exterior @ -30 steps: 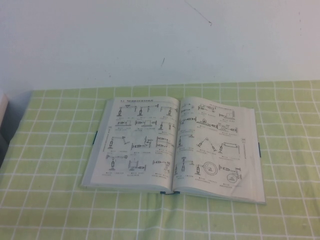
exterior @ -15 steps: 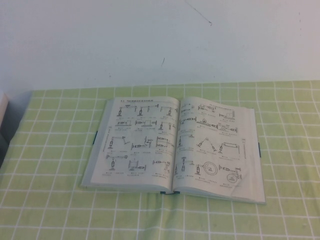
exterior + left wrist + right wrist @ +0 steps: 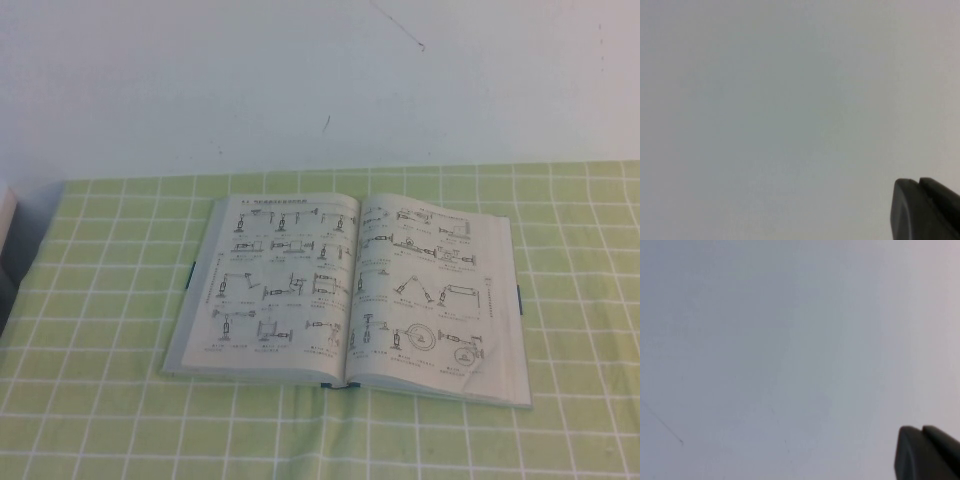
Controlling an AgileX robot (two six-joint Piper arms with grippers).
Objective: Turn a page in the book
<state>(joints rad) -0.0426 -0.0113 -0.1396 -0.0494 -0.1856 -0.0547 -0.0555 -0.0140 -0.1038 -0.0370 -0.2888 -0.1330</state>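
The book (image 3: 350, 290) lies open and flat on the green checked tablecloth in the high view, dark blue cover edges showing at its sides. The page (image 3: 430, 295), the right-hand leaf with rows of small mechanism drawings and a wheel near its lower part, lies flat. Neither arm shows in the high view. My left gripper (image 3: 917, 182) shows only as two dark fingertips pressed together, facing a blank white wall, empty. My right gripper (image 3: 921, 430) looks the same, shut and empty, facing the wall. The book is not in either wrist view.
The tablecloth (image 3: 100, 400) covers the table up to the white wall (image 3: 320, 80) behind. A pale object (image 3: 6, 250) stands at the table's far left edge.
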